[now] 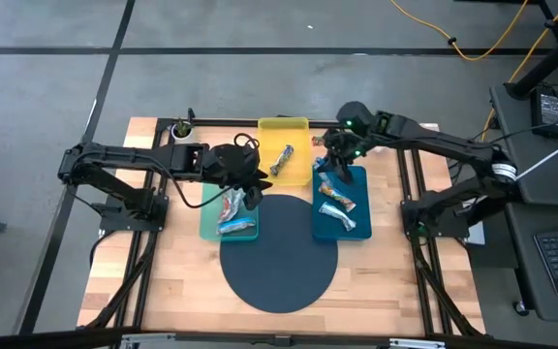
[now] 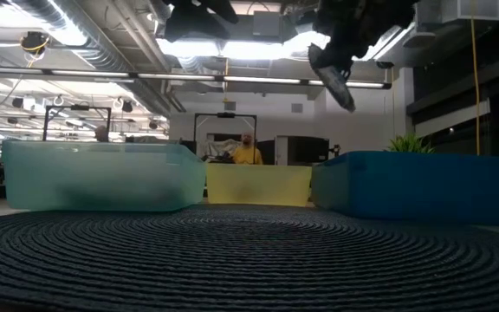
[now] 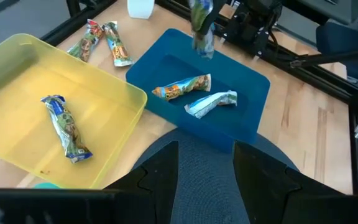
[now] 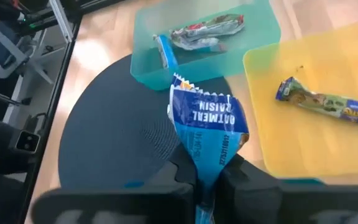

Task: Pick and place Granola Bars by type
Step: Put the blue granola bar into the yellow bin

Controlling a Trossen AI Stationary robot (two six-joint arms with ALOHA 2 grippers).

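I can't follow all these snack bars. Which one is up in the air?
The blue-white oatmeal raisin bar, pinched in the right claw above the blue tray. All the other bars lie in trays or on the table.

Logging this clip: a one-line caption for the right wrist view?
Right claw shut on a blue-white bar above the dark mat, teal tray and yellow tray beyond.

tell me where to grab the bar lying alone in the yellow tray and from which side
Grip the lone granola bar across its narrow middle, coming straight down from above. It lies flat and slanted on the yellow tray floor with bare space all around, so fingers should straddle its long axis. The left gripper, open, hovers nearest; the right gripper is shut on an oatmeal raisin bar.
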